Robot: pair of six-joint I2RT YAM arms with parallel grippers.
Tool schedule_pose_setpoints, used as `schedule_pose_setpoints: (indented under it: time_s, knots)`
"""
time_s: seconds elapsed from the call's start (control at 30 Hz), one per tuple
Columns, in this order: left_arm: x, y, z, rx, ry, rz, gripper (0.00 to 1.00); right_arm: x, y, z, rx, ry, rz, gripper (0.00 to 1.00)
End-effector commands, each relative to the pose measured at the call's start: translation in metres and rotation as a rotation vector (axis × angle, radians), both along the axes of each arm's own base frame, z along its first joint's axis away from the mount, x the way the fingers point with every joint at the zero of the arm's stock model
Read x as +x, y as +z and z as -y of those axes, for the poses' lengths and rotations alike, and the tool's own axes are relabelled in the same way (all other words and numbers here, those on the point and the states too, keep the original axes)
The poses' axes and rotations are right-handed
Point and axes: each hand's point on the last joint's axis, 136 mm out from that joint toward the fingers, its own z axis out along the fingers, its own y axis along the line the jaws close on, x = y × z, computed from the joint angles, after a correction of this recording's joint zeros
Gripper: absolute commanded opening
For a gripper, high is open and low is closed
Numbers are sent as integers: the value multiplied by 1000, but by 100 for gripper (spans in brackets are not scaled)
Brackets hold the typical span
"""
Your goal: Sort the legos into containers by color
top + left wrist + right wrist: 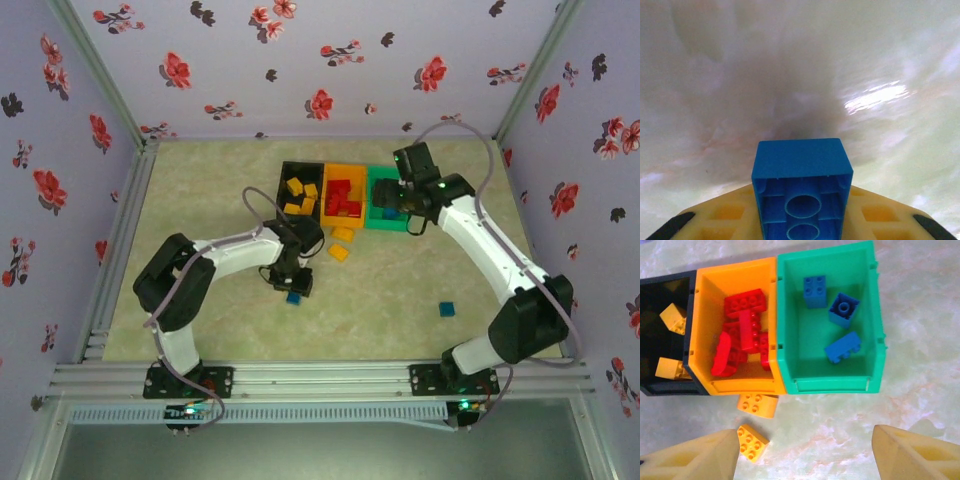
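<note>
Lilac walls [330, 60] printed with red and dark flowers enclose a pale marbled tabletop [200, 200] left, right and far, metal rails [320, 376] near.

The tabletop [200, 300] carries three touching bins at its far side (left to right): black bin [650, 340], orange bin [735, 275], green bin [805, 370]. A first yellow brick [757, 405] lies just before the orange bin, a second yellow brick [752, 442] nearby, a loose blue brick [446, 309] well apart.

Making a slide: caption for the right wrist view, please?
Green plastic bin holds three blue bricks, orange plastic bin red bricks; two yellow-orange bricks lie outside.
</note>
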Motion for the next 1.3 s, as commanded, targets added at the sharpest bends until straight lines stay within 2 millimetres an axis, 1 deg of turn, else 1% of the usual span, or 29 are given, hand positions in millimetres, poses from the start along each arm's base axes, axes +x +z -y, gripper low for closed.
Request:
schedule_pose_setpoints:
  time_s: [0.0,0.13,0.23,0.27,0.3,0.33,0.43,0.53,0.7,0.9,1.13,1.23,1.27]
  knots:
    - [14,18,13,-12,-33,42,32,-11,5,24,-18,-56,3,71]
    - [36,43,33,-45,-52,93,32,-23,5,46,-21,-101,0,72]
    - [56,61,54,-79,-69,136,32,-34,-1,60,-20,-135,-19,72]
    - [66,69,64,-101,-72,161,32,-39,-3,64,-19,-146,-25,72]
    - [74,76,73,-120,-73,180,32,-43,-5,66,-18,-154,-32,72]
    - [79,82,78,-120,-73,181,31,-47,-8,70,-23,-165,-40,72]
    - [105,99,103,-164,-64,227,31,-61,-15,78,-25,-190,-61,72]
    - [131,109,126,-200,-43,262,30,-76,-24,83,-27,-210,-94,72]
    - [165,120,163,-282,-6,317,31,-101,-44,85,13,-250,-148,72]
    - [198,128,197,-418,44,405,32,-123,-65,85,72,-292,-185,72]
    - [222,129,228,-569,95,447,32,-133,-74,79,141,-301,-192,71]
    - [230,127,236,-606,114,463,34,-136,-77,77,151,-303,-202,71]
    - [233,125,238,-613,120,467,35,-136,-78,77,154,-303,-208,71]
